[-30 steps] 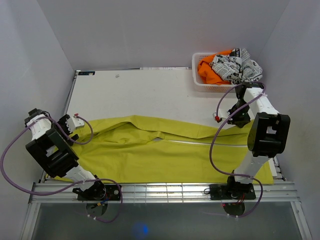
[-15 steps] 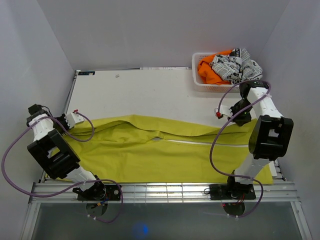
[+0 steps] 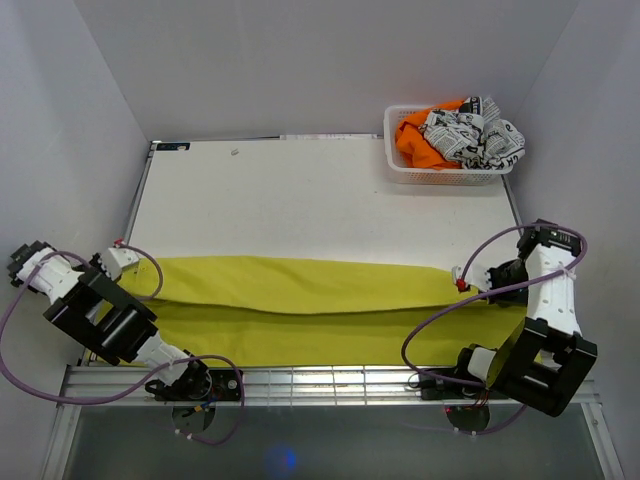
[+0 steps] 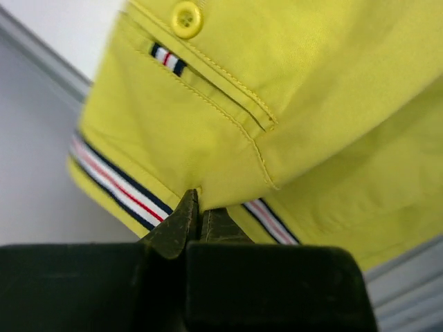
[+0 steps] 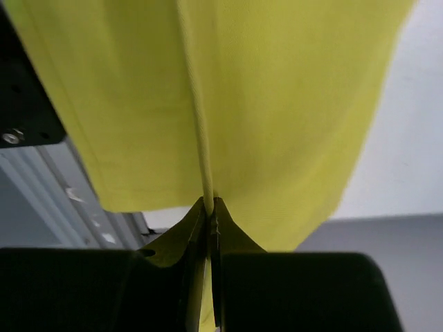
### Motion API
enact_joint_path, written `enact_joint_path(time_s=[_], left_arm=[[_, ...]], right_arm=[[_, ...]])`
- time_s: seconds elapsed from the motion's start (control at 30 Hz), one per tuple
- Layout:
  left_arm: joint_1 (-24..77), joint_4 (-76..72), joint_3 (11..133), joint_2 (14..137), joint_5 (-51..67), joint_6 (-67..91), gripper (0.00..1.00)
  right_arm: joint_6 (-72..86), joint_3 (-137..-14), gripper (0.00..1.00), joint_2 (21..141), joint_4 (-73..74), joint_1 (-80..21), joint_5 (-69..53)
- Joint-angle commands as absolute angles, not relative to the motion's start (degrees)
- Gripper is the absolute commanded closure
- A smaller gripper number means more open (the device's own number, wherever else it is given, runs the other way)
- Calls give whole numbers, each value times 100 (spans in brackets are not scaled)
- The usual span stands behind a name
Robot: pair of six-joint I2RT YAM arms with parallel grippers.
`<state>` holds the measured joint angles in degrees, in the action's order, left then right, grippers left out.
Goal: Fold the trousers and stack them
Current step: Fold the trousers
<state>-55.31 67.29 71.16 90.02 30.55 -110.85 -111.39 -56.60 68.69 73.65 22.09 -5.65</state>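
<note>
1. The trousers [image 3: 300, 300] lie stretched sideways across the near part of the white table [image 3: 300, 200], reaching from the left edge almost to the right edge.
2. The cloth lies in a long yellow band, with a lengthwise crease running through its middle. Its near edge sits close to the metal rail at the front of the table.
3. The left gripper [image 3: 124, 262] is at the left end of the trousers, at the far corner of the cloth.
4. In the left wrist view that gripper [image 4: 197, 207] has its jaws pinched together on the edge of the waistband, with yellow fabric caught between the dark tips.
5. Just beside the pinch runs a white band with dark and red stripes [image 4: 114, 181]. Farther up the cloth are a pocket seam, a small striped label [image 4: 168, 59] and a yellow button [image 4: 186, 19].
6. The right gripper [image 3: 463, 281] is at the opposite end, at the far edge of the leg cloth near the right side of the table.
7. In the right wrist view that gripper [image 5: 210, 207] is clamped tight on a thin fold of the yellow fabric, which spreads away from the tips to both sides of a raised seam line.
8. A white basket [image 3: 440, 176] stands in the far right corner of the table, well apart from the trousers.
9. In the basket lie an orange garment [image 3: 413, 140] and a black-and-white printed cloth [image 3: 478, 135], the printed cloth partly on top of the orange one.
</note>
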Motion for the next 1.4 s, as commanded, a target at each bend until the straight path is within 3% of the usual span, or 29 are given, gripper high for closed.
enact_joint_path(time_s=[0.0, 0.13, 0.33, 0.67, 1.03, 1.23, 1.37], left_arm=[[-5748, 6979, 6392, 8727, 2201, -12225, 100], [-5748, 5725, 4971, 8649, 1706, -12129, 100], [-5459, 4107, 4245, 8875, 1784, -10982, 100], [-4210, 4113, 6607, 10800, 1740, -7597, 100], [-3867, 4798, 8374, 10776, 2794, -6909, 100], [-3893, 5053, 10149, 10863, 3330, -6521, 100], [-4086, 5475, 10617, 10750, 3700, -7074, 100]], right_arm=[[-11558, -5073, 92, 6829, 7366, 2338, -290], [-11295, -4379, 92, 7039, 6725, 2329, -80], [-10602, -4166, 92, 7839, 5523, 2320, -53], [-9431, -6353, 92, 9649, 5352, 2197, -589], [-9457, -7758, 92, 9554, 5940, 2180, -1028], [-9615, -8955, 92, 9378, 7046, 2311, -1362], [-10307, -8459, 92, 8643, 7339, 2513, -1293]])
